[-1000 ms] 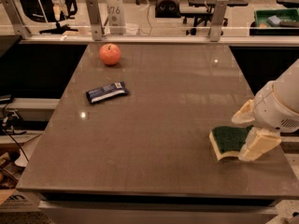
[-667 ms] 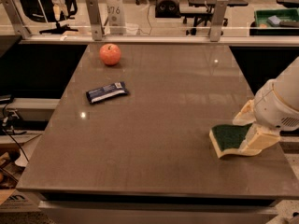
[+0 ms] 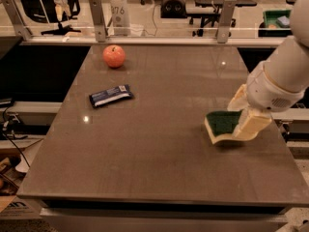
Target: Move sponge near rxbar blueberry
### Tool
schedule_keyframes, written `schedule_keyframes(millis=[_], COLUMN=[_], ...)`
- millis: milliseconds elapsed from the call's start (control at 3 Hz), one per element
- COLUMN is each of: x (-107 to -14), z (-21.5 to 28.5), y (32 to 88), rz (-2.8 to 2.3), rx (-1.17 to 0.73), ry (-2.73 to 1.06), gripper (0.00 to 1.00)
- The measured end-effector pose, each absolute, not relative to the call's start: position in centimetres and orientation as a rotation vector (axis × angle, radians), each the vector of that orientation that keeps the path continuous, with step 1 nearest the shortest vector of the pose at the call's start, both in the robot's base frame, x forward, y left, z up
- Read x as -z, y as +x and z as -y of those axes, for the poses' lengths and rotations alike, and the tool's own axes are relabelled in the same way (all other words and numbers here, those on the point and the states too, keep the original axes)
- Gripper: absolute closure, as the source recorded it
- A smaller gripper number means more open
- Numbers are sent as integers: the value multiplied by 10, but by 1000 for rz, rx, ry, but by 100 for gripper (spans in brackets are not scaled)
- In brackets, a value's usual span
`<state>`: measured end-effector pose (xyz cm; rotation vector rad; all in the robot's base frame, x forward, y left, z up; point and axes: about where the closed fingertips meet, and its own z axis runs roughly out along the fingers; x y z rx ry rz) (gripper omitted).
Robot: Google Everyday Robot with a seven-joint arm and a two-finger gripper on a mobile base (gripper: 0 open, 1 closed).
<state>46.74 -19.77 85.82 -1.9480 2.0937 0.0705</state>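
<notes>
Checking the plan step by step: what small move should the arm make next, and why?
Probably lift a little. The gripper looks closed on the sponge, which sits low over the table at its right side, while the rxbar blueberry lies far to the left, in front of the apple.

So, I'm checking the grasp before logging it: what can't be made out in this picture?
1. Camera view: the right end of the sponge is hidden behind the pincer, at the right side of the table.
2. Whether the sponge lies flat or is lifted: lifted, though its far underside is hidden.
3. The rxbar blueberry: label print too small to read.
4. The arm: cut off by the right edge.
</notes>
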Motion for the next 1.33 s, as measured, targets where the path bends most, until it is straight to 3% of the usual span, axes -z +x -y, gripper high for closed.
schedule_keyframes(millis=[1333], x=[-869], z=[85], y=[576], rz=[-2012], rx=[-209], ry=[-1842], gripper=[100])
